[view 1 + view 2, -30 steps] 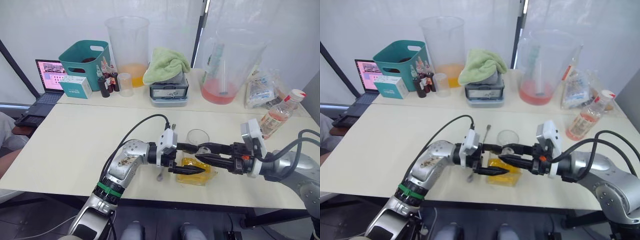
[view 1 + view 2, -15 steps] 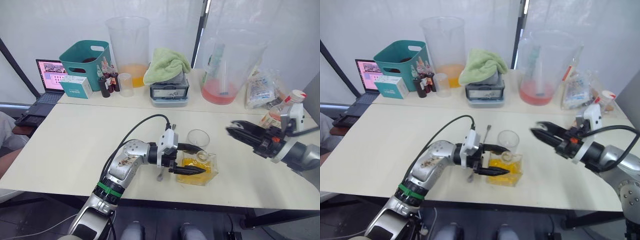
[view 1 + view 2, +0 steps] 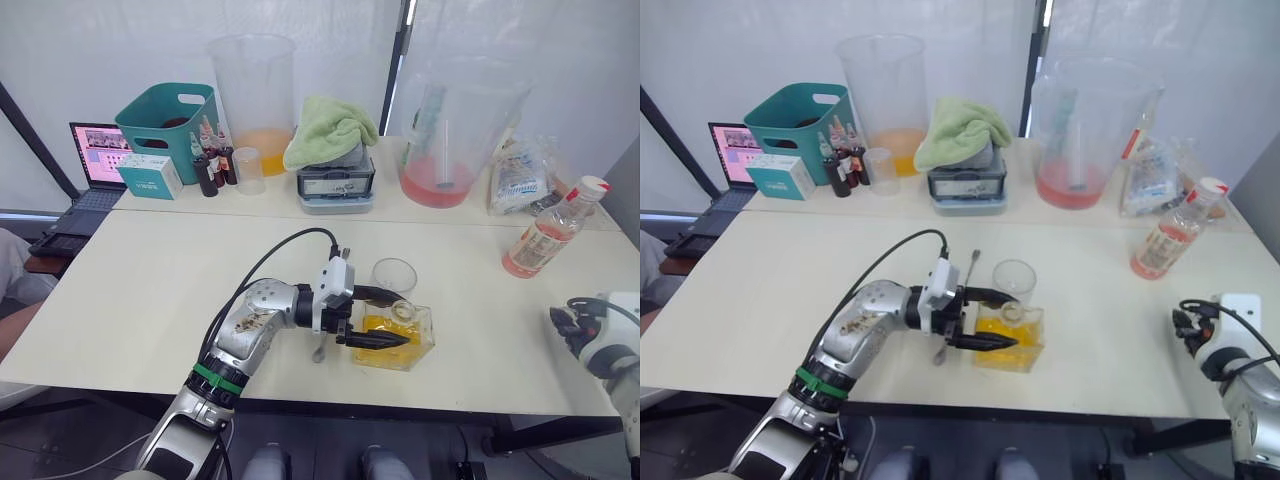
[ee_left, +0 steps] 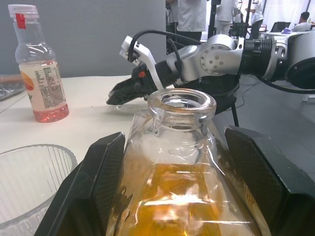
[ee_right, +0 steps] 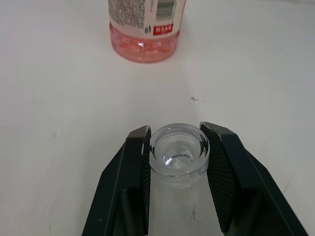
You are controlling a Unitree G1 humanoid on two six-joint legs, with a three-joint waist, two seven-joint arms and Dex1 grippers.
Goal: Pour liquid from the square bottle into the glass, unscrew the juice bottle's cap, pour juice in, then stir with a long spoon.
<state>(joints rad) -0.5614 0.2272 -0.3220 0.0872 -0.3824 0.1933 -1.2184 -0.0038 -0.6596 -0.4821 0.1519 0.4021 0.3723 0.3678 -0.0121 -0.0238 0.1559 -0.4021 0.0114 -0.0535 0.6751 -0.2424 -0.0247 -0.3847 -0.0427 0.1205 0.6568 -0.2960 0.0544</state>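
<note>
The square bottle [image 3: 404, 338] with yellow-orange liquid stands on the table, its neck open. My left gripper [image 3: 388, 318] is shut on it, one finger on each flat side, as the left wrist view shows for the bottle [image 4: 174, 167]. Just behind it stands the empty glass [image 3: 394, 276]. The long spoon [image 3: 972, 264] lies partly under my left arm. At the table's right front edge my right gripper [image 5: 178, 132] is shut on a clear glass stopper [image 5: 178, 153]. The capped juice bottle [image 3: 549, 234] stands upright beyond it.
Along the back stand a teal basket [image 3: 165, 122], small dark bottles [image 3: 210, 165], a translucent cup [image 3: 249, 168], two large jugs [image 3: 254, 85] [image 3: 455, 120], a green towel [image 3: 330, 130] on a box, and a plastic bag [image 3: 520, 180]. A laptop [image 3: 92, 160] sits far left.
My right gripper has drawn away from the square bottle's neck and swung right to the table's front right edge. The left gripper and the bottle have stayed put.
</note>
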